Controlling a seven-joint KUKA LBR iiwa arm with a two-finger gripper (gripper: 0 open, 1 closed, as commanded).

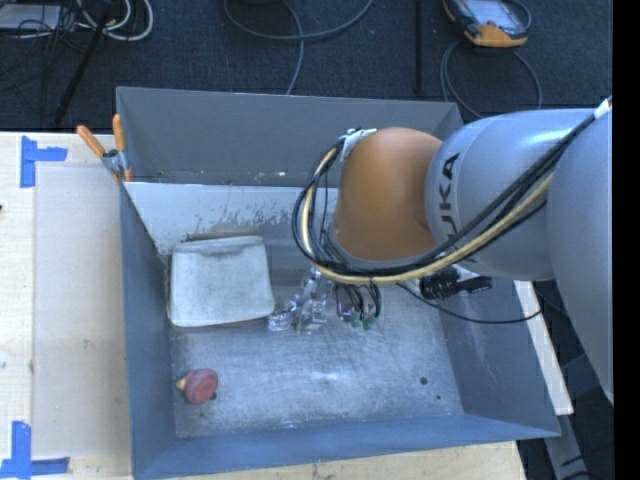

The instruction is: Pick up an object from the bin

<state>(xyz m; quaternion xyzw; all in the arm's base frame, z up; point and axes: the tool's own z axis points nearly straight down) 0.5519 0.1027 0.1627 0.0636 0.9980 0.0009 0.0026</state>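
Observation:
My gripper (300,313) reaches down under the orange wrist cover to the bin floor near the middle. Its metal fingertips stand just right of a flat pale grey pad (220,281), close to that pad's lower right corner. The pad lies on the left half of the floor, against the back wall. A small red rounded thing (199,386) with a tan end rests near the front left corner, well away from the gripper. Nothing shows between the fingers.
The arm and its orange cover with looped cables hang over the bin's right back part and hide the floor there. Bare floor runs along the front and to the right of the gripper.

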